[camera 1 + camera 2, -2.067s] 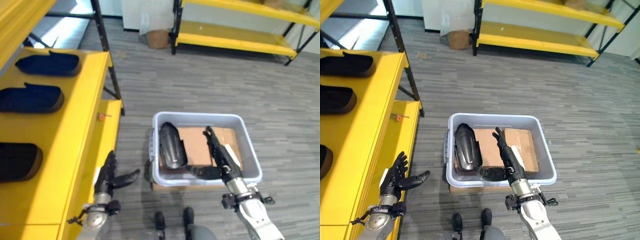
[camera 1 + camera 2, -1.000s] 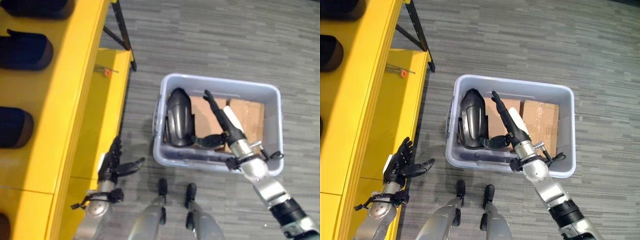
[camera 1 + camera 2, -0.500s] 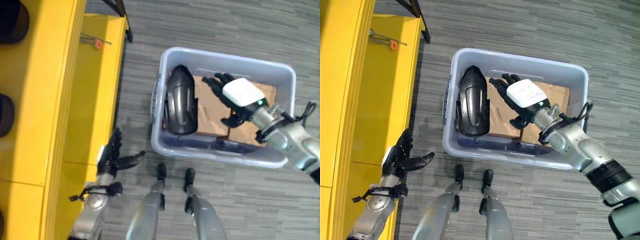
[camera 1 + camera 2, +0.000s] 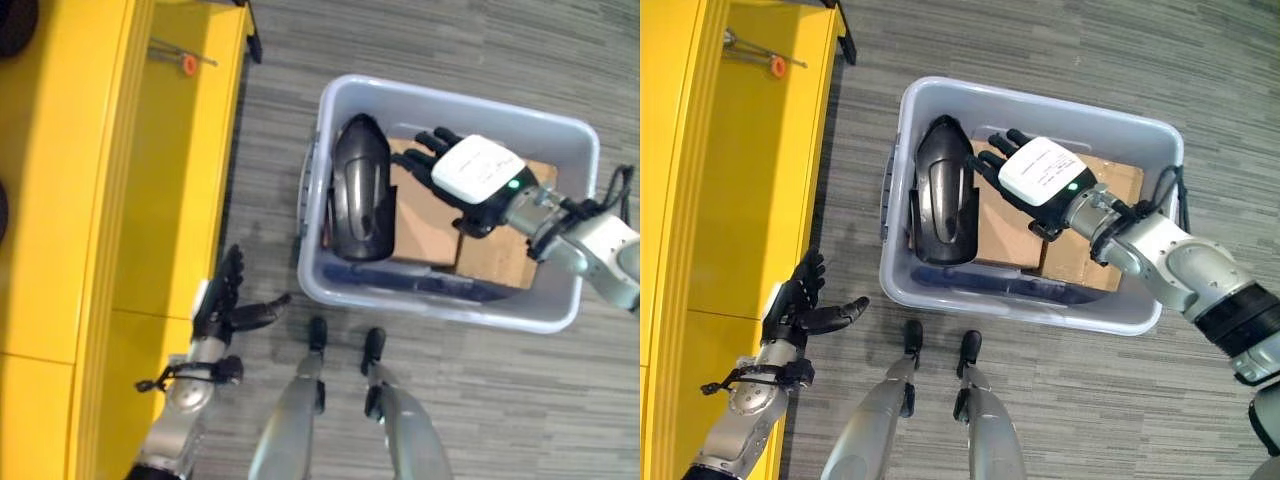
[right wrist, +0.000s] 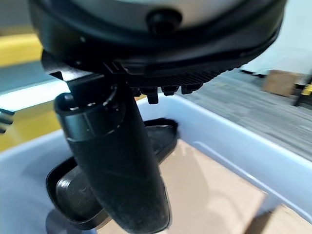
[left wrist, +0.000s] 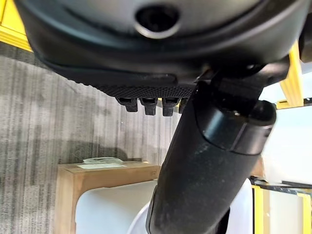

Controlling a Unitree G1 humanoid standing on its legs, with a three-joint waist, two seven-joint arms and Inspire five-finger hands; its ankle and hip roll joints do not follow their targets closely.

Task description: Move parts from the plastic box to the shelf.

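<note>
A grey plastic box (image 4: 440, 305) stands on a cardboard box. Inside, along its left wall, lies one black curved part (image 4: 360, 190), also seen past the thumb (image 5: 117, 161) in the right wrist view as black part (image 5: 73, 200). My right hand (image 4: 470, 175) hovers palm down over the cardboard (image 4: 425, 225) on the box bottom. It is open with fingers spread, and the fingertips reach close to the part's right edge; whether they touch it I cannot tell. My left hand (image 4: 225, 305) hangs open and holds nothing, low beside the yellow shelf (image 4: 100, 200).
The yellow shelf runs down the left side, with a lower ledge carrying a small orange-tipped tool (image 4: 188, 65). The box's walls (image 5: 229, 146) rise around the right hand. Grey striped floor surrounds the box.
The camera has tilted further down. My right hand has turned palm down and shifted left across the cardboard towards the black part. The left hand has moved down and sideways.
</note>
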